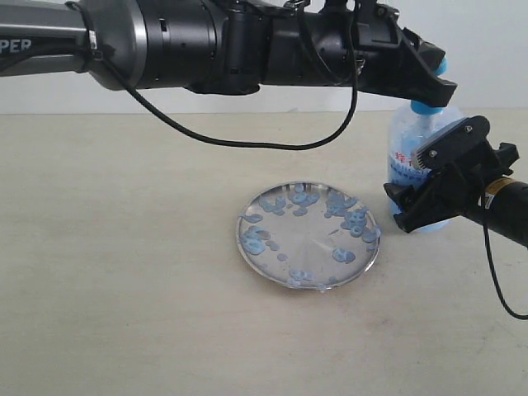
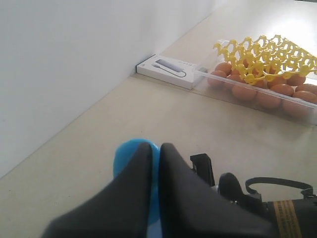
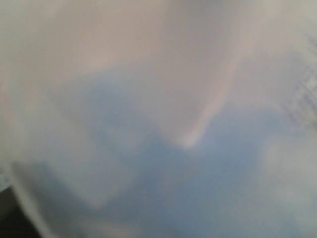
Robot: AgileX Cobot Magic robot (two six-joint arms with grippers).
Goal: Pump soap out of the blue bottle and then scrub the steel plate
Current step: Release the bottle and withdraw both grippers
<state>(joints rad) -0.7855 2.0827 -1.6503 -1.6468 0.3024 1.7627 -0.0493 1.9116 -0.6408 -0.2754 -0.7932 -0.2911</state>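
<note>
Just beside the steel plate (image 1: pixel 309 247), off its rim on the side where the right arm comes in, the blue bottle (image 1: pixel 403 147) stands upright on the table (image 1: pixel 124 289), its long axis vertical and its pump head (image 1: pixel 427 106) on top. The right gripper (image 1: pixel 433 177) clasps the bottle's body from the side away from the plate, one jaw high and one low against the clear wall. Its wrist view is filled with blurred plastic and pale soap (image 3: pixel 198 188), which fits a close hold. The left arm spans the air above the plate, and the left gripper (image 1: pixel 436 81) sits on the pump head, directly over the bottle. In the left wrist view its fingers (image 2: pixel 141 188) lie pressed together with only a slit between them, the blue head showing just under their tips. The coming move turns on that stacking: the gripper's fingertips are over the bottle's axis, so a press should run straight down while the right arm braces the body against tipping. Which way the spout points is hidden under the fingers and I cannot tell, though it needs to face the plate. Light-blue blobs (image 1: pixel 356 221) speckle the plate, thickest on the side nearest the bottle, so scrubbing looks not yet begun
</note>
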